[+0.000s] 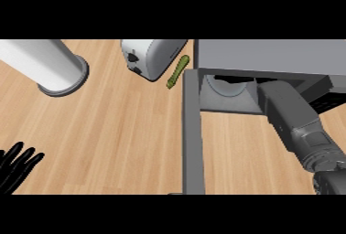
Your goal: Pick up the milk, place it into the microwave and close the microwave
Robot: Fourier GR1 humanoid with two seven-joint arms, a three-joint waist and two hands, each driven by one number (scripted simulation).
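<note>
Resting left hand (17,165) shows open, fingers up, well left of the microwave (270,55). Its door (192,132) stands open, edge-on. Reaching inside, the right forearm (297,123) hides its hand; grip and milk cannot be told. Beyond, a toaster (152,57) sits left of the microwave.

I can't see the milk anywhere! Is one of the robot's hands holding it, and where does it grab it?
It cannot be told. The right forearm reaches into the microwave, hiding its hand. The left hand rests open at the lower left, holding nothing.
</note>
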